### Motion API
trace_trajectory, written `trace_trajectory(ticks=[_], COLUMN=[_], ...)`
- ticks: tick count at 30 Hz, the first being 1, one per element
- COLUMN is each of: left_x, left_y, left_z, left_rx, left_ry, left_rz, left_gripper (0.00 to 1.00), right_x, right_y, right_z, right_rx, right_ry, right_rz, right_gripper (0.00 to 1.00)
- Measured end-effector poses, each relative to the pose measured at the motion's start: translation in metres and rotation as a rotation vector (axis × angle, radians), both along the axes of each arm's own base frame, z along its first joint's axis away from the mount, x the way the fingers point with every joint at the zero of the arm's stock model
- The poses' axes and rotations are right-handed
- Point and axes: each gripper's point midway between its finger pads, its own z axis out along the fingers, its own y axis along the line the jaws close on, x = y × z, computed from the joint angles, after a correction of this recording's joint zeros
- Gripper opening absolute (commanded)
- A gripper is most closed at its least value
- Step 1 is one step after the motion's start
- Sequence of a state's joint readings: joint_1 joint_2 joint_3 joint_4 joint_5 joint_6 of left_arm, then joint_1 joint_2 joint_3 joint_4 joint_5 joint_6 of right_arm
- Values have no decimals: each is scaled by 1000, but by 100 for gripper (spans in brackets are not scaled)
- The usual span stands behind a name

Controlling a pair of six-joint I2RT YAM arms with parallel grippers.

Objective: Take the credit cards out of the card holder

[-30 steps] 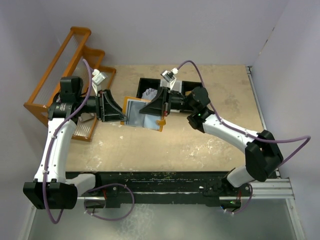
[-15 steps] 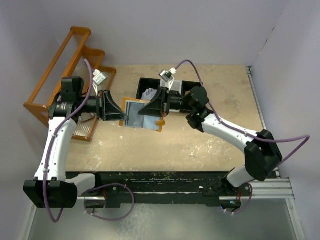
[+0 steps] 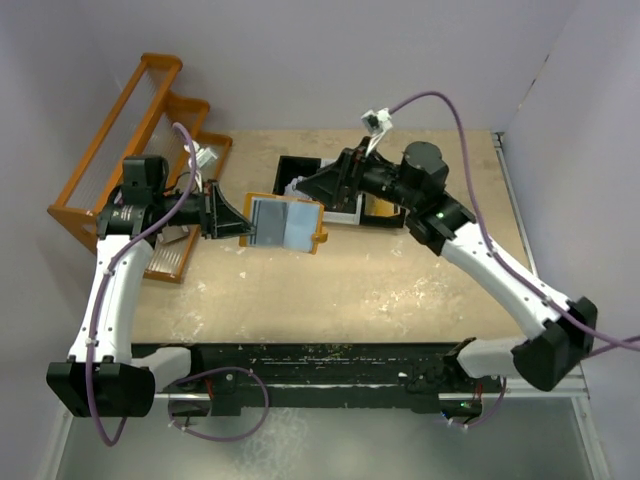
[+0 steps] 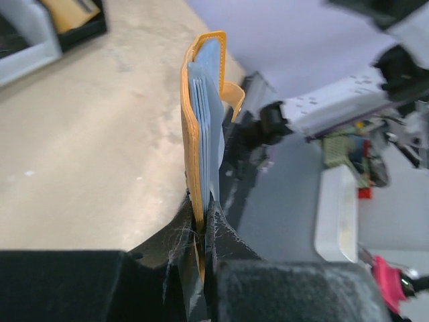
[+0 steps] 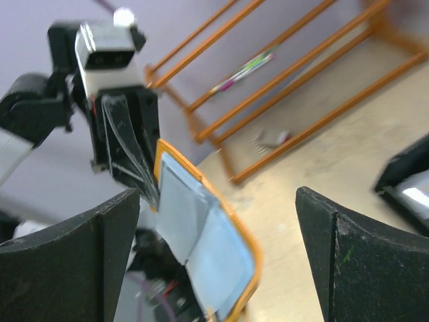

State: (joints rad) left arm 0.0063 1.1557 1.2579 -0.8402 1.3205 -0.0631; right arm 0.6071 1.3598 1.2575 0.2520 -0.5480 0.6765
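text: none legible | labels: none | numbers: none | signs: none

Top view: fixed high at the near side, looking down on the whole beige tabletop (image 3: pixel 400 290). Left wrist: very close, edge-on to the open tan-orange bifold leather-like card holder (image 4: pixel 200 127). Right wrist: farther off, facing its pale blue inside. All three share it.

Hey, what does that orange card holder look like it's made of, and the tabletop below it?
Card holder: probably leather or faux leather, matte tan-orange with a smooth rolled edge; inner panels pale blue-grey, fabric or plastic, unclear. Tabletop: looks like wood or board, dull beige, scuffed with pale blotches.
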Motion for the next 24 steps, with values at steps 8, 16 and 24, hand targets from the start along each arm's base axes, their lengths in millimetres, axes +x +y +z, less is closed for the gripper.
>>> trace_trajectory(ticks=[8,16,24], left_x=[45,61,61], left_y=[33,60,64], left_z=[-42,-54,-54], left_rx=[301,489,522], left_ry=[-63,-137,-161], left_rz=[289,446,468], left_gripper=[0,0,0], right_x=[-12,-5,1], right_y=[5,73,96], right_z=[36,-56,-97], right_rx=[-130,-430,-542], right_ry=[-164,-89,-63], right_rz=[-262,-369,-390], right_gripper=[96,91,89])
